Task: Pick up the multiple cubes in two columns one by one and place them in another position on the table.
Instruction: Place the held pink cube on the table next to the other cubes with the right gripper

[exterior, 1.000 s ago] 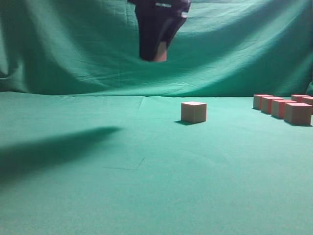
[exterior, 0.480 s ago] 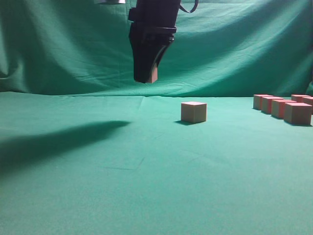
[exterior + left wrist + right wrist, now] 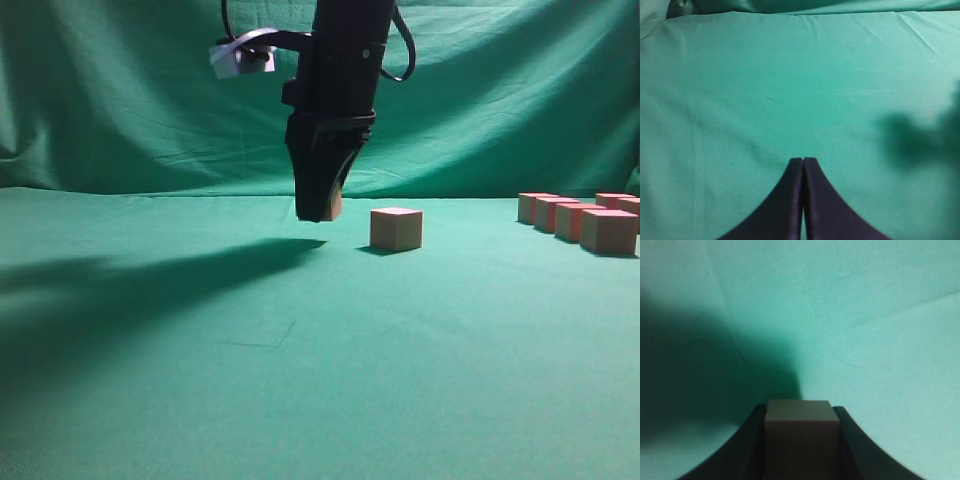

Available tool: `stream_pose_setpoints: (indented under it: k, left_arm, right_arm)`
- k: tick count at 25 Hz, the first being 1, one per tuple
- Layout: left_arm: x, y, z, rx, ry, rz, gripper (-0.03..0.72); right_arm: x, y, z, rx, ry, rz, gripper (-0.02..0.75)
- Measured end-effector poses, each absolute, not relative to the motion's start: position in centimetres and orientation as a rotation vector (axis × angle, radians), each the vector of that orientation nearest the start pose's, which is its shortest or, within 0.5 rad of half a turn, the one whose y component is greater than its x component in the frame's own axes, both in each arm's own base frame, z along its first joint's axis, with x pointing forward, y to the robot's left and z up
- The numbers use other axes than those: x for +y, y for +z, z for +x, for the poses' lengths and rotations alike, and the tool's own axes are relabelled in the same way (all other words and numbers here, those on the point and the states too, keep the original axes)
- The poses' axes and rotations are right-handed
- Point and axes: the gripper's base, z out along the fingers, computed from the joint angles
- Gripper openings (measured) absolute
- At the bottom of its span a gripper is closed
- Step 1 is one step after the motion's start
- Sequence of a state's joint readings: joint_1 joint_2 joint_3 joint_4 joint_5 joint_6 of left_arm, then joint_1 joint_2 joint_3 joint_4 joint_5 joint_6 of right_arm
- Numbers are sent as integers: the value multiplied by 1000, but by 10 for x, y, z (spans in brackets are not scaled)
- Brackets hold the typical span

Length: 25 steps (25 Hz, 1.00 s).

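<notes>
My right gripper (image 3: 318,212) hangs just above the table (image 3: 300,360), shut on a cube (image 3: 333,205) that peeks out between its black fingers. In the right wrist view the same cube (image 3: 799,432) fills the space between the two fingers, over dark shadow on the cloth. A lone cube (image 3: 396,228) rests on the cloth just right of the gripper. Several more cubes (image 3: 580,220) stand in rows at the far right. My left gripper (image 3: 803,160) is shut over bare green cloth, holding nothing, and is out of the exterior view.
A green cloth backdrop (image 3: 120,100) hangs behind the table. The arm's shadow (image 3: 130,290) lies across the cloth to the left of the right gripper.
The right gripper has come down from near the top of the exterior view to just above the table, with the cube still in it. Its shadow has shifted right.
</notes>
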State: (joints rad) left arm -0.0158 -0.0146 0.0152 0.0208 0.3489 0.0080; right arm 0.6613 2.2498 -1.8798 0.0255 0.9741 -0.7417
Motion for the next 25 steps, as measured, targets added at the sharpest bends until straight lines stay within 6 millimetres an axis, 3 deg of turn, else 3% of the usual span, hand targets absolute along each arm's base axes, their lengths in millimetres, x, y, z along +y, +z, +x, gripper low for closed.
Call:
stream_pose_setpoints:
  k: [6,25]
  left_arm:
    - [0,177,53,1833,15,35,0]
    - [0,177,53,1833,15,35,0]
  right_arm:
    - [295,173,384,2172,-18,-1826,258]
    - [292,168,388,2147,-55,-1868,258]
